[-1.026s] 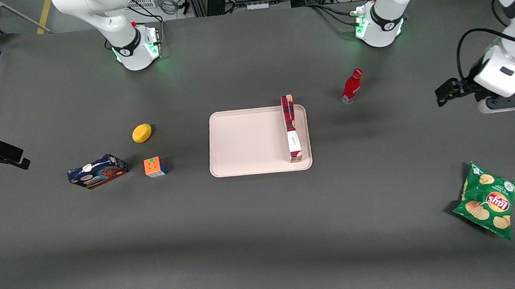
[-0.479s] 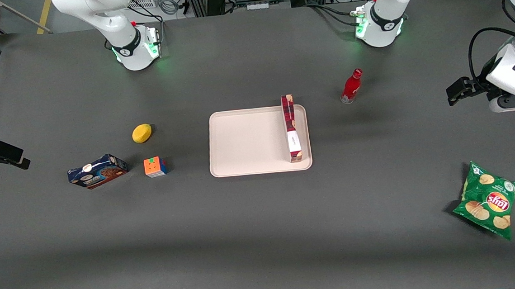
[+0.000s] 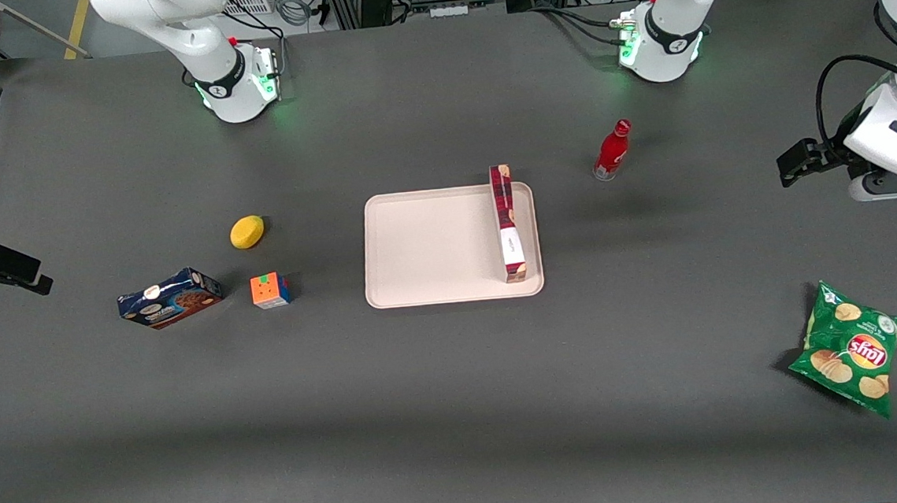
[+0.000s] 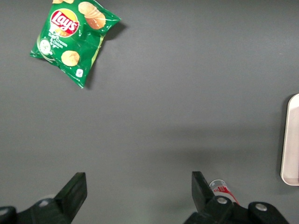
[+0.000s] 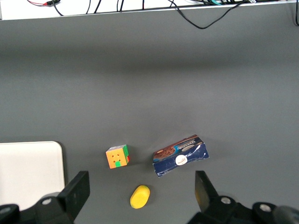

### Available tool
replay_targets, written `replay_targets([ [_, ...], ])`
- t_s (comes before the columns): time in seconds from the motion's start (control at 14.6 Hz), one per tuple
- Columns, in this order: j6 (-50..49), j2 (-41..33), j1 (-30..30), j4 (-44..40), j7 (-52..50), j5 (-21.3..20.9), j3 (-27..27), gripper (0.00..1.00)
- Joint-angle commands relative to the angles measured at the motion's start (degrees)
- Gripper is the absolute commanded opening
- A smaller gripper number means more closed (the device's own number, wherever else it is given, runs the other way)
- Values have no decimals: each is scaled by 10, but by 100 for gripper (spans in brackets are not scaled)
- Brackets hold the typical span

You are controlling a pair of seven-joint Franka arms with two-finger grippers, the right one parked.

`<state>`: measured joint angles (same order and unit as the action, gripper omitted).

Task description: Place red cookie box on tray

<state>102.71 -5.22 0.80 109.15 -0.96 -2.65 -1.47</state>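
The red cookie box (image 3: 506,224) lies lengthwise on the tray (image 3: 432,245), along the tray's edge toward the working arm's end. The box's end farthest from the camera reaches over the rim. Nothing grips it. My left gripper (image 3: 890,185) hangs above bare table well off toward the working arm's end, apart from the tray. In the left wrist view the gripper (image 4: 138,186) is open, with only table between its fingers (image 4: 77,186), and a strip of the tray's rim (image 4: 292,140) shows.
A red bottle (image 3: 613,150) stands between the tray and my gripper. A green chips bag (image 3: 850,347) lies nearer the camera than the gripper. Toward the parked arm's end sit a yellow lemon (image 3: 247,232), a colour cube (image 3: 270,290) and a blue cookie box (image 3: 170,298).
My gripper has drifted farther from the tray toward the working arm's end, then nearly stopped. The red cookie box has stayed still on the tray.
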Motion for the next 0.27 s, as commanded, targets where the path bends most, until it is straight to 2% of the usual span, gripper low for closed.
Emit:
replay_targets([
  [0.0, -4, 5, 5, -29, 13, 12, -6, 100],
  [0.21, -5, 5, 1, -38, 13, 12, -7, 100],
])
